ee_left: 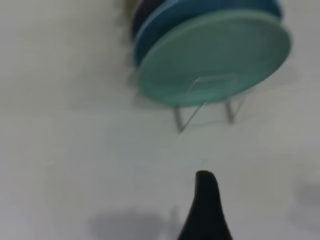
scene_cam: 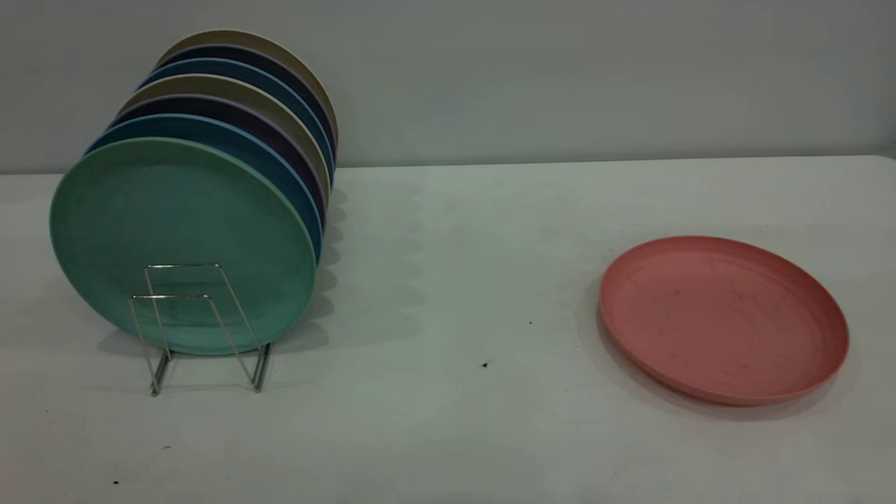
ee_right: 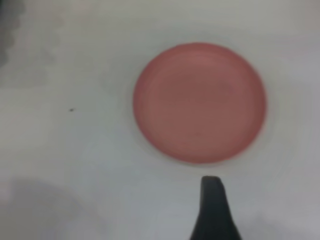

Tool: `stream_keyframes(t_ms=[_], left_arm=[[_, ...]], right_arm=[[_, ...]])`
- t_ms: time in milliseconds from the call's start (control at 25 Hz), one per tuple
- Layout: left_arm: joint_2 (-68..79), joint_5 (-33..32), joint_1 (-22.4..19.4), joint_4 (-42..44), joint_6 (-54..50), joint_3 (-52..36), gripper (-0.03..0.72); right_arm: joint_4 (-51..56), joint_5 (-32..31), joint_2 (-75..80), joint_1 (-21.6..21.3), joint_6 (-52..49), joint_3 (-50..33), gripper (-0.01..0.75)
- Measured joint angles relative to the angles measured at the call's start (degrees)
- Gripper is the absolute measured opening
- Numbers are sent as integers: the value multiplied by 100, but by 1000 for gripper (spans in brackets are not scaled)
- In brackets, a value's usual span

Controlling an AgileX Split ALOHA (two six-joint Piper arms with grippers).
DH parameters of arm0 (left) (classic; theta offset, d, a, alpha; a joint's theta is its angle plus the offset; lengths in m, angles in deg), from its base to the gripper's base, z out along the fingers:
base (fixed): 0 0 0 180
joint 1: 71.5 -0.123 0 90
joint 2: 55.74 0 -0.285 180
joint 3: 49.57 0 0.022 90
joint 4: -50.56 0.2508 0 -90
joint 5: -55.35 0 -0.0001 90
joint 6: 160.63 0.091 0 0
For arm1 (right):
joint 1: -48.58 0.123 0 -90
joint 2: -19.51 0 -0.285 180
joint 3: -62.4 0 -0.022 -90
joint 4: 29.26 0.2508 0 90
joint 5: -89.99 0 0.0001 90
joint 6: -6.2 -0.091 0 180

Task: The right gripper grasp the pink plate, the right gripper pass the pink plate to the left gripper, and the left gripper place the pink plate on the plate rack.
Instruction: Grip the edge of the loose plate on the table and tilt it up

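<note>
The pink plate lies flat on the white table at the right; it also shows in the right wrist view. The plate rack, thin silver wire, stands at the left, and its front loops show in the left wrist view. My right gripper hangs above the table, short of the pink plate's rim and apart from it. My left gripper hangs above bare table, well short of the rack. Only one black tip of each gripper shows. Neither gripper shows in the exterior view.
Several plates stand upright in the rack: a mint-green plate at the front, then blue, dark purple and beige ones behind. The front wire loops hold nothing. Small dark specks lie on the table between rack and pink plate. A grey wall stands behind.
</note>
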Motion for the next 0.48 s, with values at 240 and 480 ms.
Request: stream_keyframes(t_ms=[240,480], left_arm=[[1092,541,0,-1423,1260,44,604],[2088,634,22,-2944,2680,49,593]], right_arm=[[942,481,2044,0,566,159,574],[1330,594,3867,0,791,731,575]])
